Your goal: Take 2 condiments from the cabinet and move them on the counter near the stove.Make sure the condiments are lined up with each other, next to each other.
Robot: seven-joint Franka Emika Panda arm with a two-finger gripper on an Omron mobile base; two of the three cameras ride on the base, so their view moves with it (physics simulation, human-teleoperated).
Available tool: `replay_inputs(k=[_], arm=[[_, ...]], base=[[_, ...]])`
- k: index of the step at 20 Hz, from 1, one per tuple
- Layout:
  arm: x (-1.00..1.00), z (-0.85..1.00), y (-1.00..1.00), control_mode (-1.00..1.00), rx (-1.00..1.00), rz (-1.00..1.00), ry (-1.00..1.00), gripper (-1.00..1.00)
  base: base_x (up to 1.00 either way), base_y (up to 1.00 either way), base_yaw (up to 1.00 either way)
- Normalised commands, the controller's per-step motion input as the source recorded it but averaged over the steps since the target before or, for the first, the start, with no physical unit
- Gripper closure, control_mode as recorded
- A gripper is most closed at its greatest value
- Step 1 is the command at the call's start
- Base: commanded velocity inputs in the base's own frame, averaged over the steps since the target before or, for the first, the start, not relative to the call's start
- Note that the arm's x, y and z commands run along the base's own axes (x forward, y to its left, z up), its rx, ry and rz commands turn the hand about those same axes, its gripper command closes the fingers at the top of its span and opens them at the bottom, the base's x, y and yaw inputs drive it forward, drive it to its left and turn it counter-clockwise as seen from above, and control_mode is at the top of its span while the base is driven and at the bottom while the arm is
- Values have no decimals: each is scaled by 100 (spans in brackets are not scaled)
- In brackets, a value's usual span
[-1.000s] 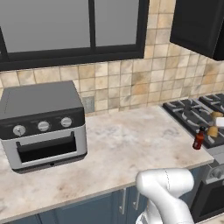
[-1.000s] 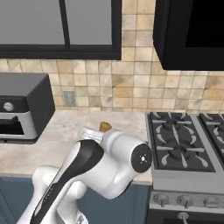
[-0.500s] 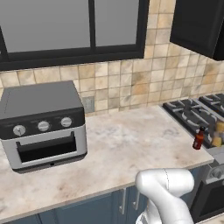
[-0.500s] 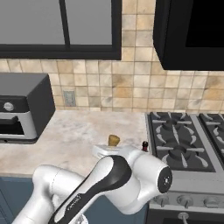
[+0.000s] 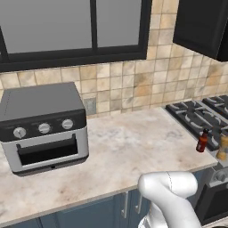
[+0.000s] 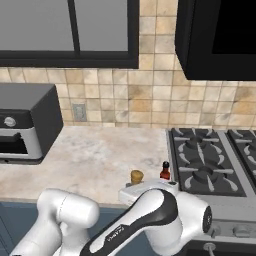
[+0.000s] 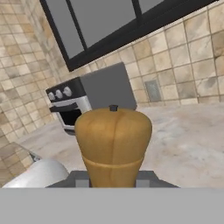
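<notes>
Broadly, the beige marbled bench (image 5: pixel 133 147) runs from the toaster oven (image 5: pixel 42 127) on the left to the gas stove (image 6: pixel 210 165) on the right, with the dark wall cabinet (image 6: pixel 220 37) above the stove. A second ago the arm was swung further left with the tan bottle carried over the middle of the bench; half a second ago it had come toward the stove, and now the tan-orange bottle (image 6: pixel 136 176) sits just beside the red hot-sauce bottle (image 6: pixel 164 171) at the bench's stove end. That puts both condiments out of the cabinet and near the stove, so I judge the task is at its last step: setting the second bottle down in line with the first and letting go.

The claw (image 7: pixel 113 181) is clamped on the tan-orange bottle, its two dark tips flanking the bottle's narrow middle in the hand view. That view looks back past the bottle's rounded top to the toaster oven and window.

The left base view shows the red bottle standing on the bench edge with the tan one at the frame's right margin, partly cut off. The right base view shows both tops side by side above the arm's white body, which hides their bases, so whether the tan bottle is touching the bench is hard to say.
</notes>
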Motion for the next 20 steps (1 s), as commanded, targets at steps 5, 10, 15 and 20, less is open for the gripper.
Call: replay_inputs(k=[5,10,15,20], arm=[[1,-27,-31,-100,0,1,-1,100],[14,-28,-29,-100,0,-3,-3,100],[26,-20,-12,-100,-1,-6,0,100],[42,-30,0,-100,0,-7,-1,100]], base=[[0,0,0],[0,0,0],[0,0,0],[0,0,0]])
